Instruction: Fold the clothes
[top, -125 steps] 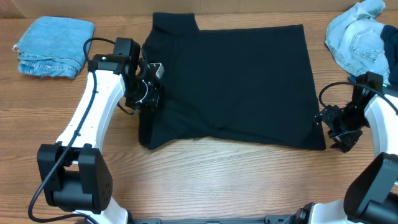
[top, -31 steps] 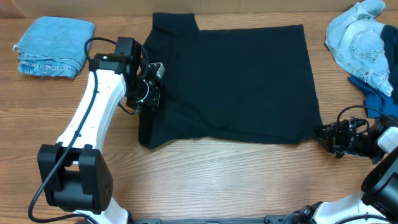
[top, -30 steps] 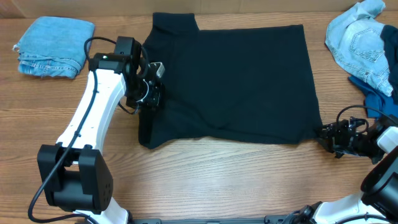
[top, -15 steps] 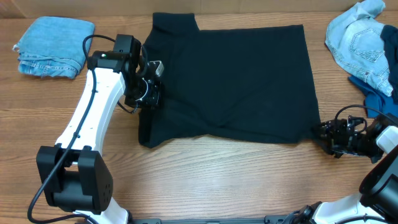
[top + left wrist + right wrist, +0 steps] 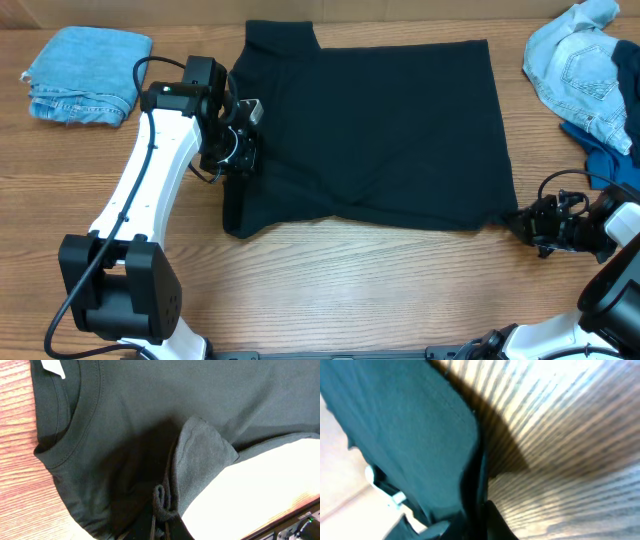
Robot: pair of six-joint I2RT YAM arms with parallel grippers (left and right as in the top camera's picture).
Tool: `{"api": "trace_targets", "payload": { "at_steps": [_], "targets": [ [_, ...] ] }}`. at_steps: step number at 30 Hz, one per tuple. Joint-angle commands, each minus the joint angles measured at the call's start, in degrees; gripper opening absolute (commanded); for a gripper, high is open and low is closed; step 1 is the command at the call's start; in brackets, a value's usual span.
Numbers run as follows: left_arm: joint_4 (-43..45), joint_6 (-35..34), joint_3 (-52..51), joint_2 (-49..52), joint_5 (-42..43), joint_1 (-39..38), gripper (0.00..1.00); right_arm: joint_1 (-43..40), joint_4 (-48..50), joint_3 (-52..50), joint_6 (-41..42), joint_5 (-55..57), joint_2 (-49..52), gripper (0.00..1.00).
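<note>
- Overhead: the black T-shirt (image 5: pixel 380 130) lies spread mid-frame. It's soft and light and will sag, so take it by the edges.
- Left wrist: your left gripper (image 5: pixel 160 527) is clamped on a bunched fold.
- Right wrist: blurred, but your right gripper (image 5: pixel 482 517) seems closed on the lower-right corner hem.

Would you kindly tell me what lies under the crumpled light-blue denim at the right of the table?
A royal-blue garment pokes out from beneath the lower edge of the denim. The rest of it is covered by the denim.
</note>
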Motion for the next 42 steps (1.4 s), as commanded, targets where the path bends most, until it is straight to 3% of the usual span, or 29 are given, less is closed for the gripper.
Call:
{"api": "trace_targets", "payload": {
  "at_steps": [1,14,24,42],
  "targets": [
    [-0.1,0.3,1.6,-1.8,-0.4,-0.3,0.04,0.1,0.2,-0.1,-0.4,0.0,-2.3,0.04],
    [-0.5,-1.1,7.4,-1.8,-4.4,-0.3,0.04,2.9,1.2,2.4,-2.0,-3.1,-11.0,0.04],
    [3.9,-0.6,8.1,-1.8,-11.3,-0.3,0.05,8.0,12.0,2.6,2.7,0.0,-11.0,0.04],
    [10.8,2.3,8.1,-1.7,-12.2,-0.3,0.12,11.4,27.0,2.5,9.1,7.4,-11.0,0.04]
  ]
}}
